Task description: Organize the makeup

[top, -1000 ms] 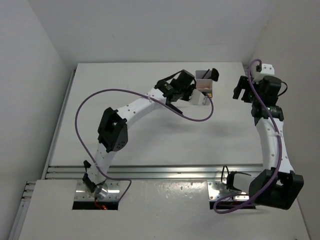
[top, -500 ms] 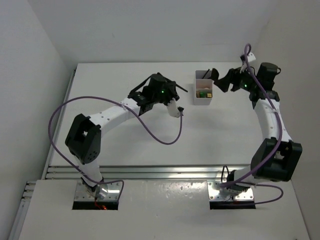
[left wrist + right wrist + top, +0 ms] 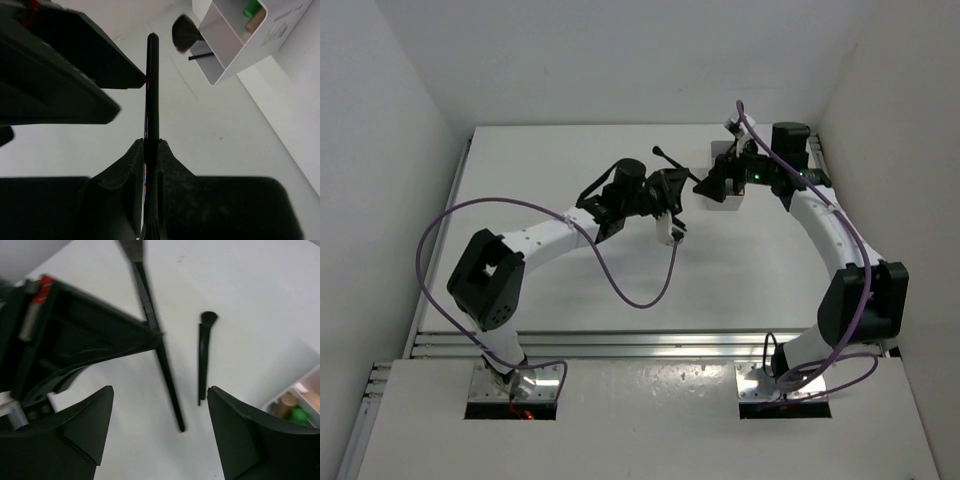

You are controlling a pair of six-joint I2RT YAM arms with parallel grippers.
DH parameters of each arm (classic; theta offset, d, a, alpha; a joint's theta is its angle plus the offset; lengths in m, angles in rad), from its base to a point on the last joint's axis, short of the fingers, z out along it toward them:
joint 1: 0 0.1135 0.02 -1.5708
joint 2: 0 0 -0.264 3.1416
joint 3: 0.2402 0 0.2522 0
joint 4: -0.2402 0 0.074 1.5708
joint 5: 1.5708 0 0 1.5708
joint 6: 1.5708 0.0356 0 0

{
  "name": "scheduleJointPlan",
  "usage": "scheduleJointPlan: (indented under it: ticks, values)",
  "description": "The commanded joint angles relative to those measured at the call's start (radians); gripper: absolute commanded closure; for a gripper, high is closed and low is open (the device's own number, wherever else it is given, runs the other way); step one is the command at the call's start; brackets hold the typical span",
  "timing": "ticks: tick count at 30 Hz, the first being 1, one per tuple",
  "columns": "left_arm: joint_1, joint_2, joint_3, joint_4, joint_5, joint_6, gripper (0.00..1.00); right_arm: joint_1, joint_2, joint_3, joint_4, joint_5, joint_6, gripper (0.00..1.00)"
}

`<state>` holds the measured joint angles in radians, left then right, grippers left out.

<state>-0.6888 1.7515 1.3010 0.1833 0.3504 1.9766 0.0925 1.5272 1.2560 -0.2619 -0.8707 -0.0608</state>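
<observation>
My left gripper (image 3: 151,142) is shut on a thin black brush (image 3: 151,95) and holds it above the table, handle tip pointing away. It shows in the top view (image 3: 672,192) at mid-table. My right gripper (image 3: 160,390) is open, and that brush's handle end (image 3: 172,400) lies between its fingers without touching them. It faces the left gripper in the top view (image 3: 707,185). A second black brush (image 3: 203,355) lies flat on the table and also shows in the top view (image 3: 672,164). A green tube (image 3: 252,7) and a gold-brown tube (image 3: 256,22) stand in the box. No sponges show.
The translucent white compartment box (image 3: 235,50) stands at the back of the table, mostly under my right arm in the top view (image 3: 728,197). White walls close in the table on the left, back and right. Purple cables loop off both arms.
My left gripper has drawn back leftward from the box with the brush in it. My right arm has swung left over the box and now faces the left gripper.
</observation>
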Motion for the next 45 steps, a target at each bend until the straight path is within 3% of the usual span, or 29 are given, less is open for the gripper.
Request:
scheduleJointPlan:
  ticks: [1, 7, 11, 15, 17, 20, 24, 27, 29, 30, 31, 32, 34, 35, 37, 39, 40, 41, 44, 45]
  values:
    - [-0.021, -0.083, -0.023, 0.027, 0.084, 0.126, 1.0, 0.001, 0.028, 0.074, -0.01, 0.139, -0.056, 0.25]
    - [-0.031, -0.103, -0.043, -0.002, 0.084, 0.136, 1.0, 0.001, 0.039, 0.092, -0.049, 0.214, -0.092, 0.29]
    - [-0.04, -0.093, -0.034, 0.007, 0.084, 0.123, 1.0, 0.0, 0.039, 0.054, -0.02, 0.157, -0.076, 0.3]
    - [-0.04, -0.093, -0.034, 0.007, 0.075, 0.114, 1.0, 0.032, 0.042, 0.034, -0.005, 0.124, -0.074, 0.38]
    - [-0.049, -0.093, -0.034, 0.007, 0.075, 0.105, 1.0, 0.05, 0.057, 0.034, -0.004, 0.124, -0.076, 0.44]
    - [-0.049, -0.093, -0.034, 0.018, 0.062, 0.087, 1.0, 0.064, 0.079, 0.036, 0.013, 0.096, -0.047, 0.62]
    - [-0.058, -0.093, -0.045, 0.039, 0.042, 0.067, 1.0, 0.076, 0.082, 0.042, 0.021, 0.076, -0.043, 0.98]
    - [-0.058, -0.093, -0.055, 0.067, 0.018, -0.014, 1.0, 0.069, 0.07, 0.029, 0.042, 0.082, -0.01, 1.0]
    - [-0.072, -0.093, -0.037, 0.1, -0.057, -0.169, 0.95, 0.056, 0.048, -0.007, 0.087, 0.108, 0.015, 1.0]
    - [-0.081, -0.069, -0.017, 0.119, -0.094, -0.41, 0.62, 0.047, 0.042, -0.059, 0.133, 0.134, 0.053, 1.0]
    - [-0.081, -0.052, 0.076, 0.078, -0.175, -0.541, 0.43, 0.039, 0.019, -0.087, 0.203, 0.163, 0.087, 1.0]
    - [-0.066, -0.031, 0.146, -0.065, -0.2, -0.819, 0.2, 0.011, -0.005, -0.142, 0.298, 0.179, 0.166, 1.0]
    - [0.004, 0.048, 0.378, -0.306, -0.156, -1.095, 0.15, -0.029, -0.053, -0.226, 0.449, 0.241, 0.272, 1.0]
    - [0.059, 0.083, 0.483, -0.368, -0.031, -1.307, 0.15, -0.033, -0.074, -0.289, 0.511, 0.298, 0.283, 1.0]
    - [0.11, 0.083, 0.506, -0.433, 0.163, -1.45, 0.2, -0.036, -0.096, -0.317, 0.576, 0.328, 0.285, 1.0]
    - [0.155, 0.06, 0.437, -0.377, 0.404, -1.66, 0.26, -0.034, -0.104, -0.343, 0.618, 0.332, 0.297, 1.0]
    - [0.167, 0.06, 0.411, -0.247, 0.447, -1.775, 0.32, -0.036, -0.116, -0.355, 0.692, 0.34, 0.332, 1.0]
    - [0.178, 0.06, 0.387, -0.172, 0.476, -2.034, 0.35, -0.033, -0.117, -0.378, 0.722, 0.341, 0.345, 1.0]
    - [0.213, 0.132, 0.342, 0.072, 0.53, -2.426, 0.36, -0.017, -0.139, -0.412, 0.795, 0.348, 0.381, 1.0]
    - [0.213, 0.146, 0.362, 0.085, 0.516, -2.453, 0.35, -0.011, -0.145, -0.412, 0.794, 0.349, 0.375, 1.0]
